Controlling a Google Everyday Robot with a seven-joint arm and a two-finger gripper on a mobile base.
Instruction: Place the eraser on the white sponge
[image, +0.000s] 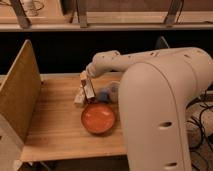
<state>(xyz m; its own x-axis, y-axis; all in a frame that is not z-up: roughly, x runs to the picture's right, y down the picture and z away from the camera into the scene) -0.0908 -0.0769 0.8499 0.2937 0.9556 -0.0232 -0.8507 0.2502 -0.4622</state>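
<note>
The arm (165, 100) reaches over the table (55, 125) to just behind the orange bowl (98, 118); there the gripper (89, 81) hangs, fingers pinching the top of the eraser (89, 93), whose long axis stands near upright, lower end toward the bowl's far rim. Carrying step, I judge; next, shift it sideways onto the cream-white block (79, 96), likely the sponge.

Arm (127, 60) reaches left from the big white body, wrist bent downward. Gripper (88, 84) hangs at its tip, clamped on the eraser (89, 94).
</note>
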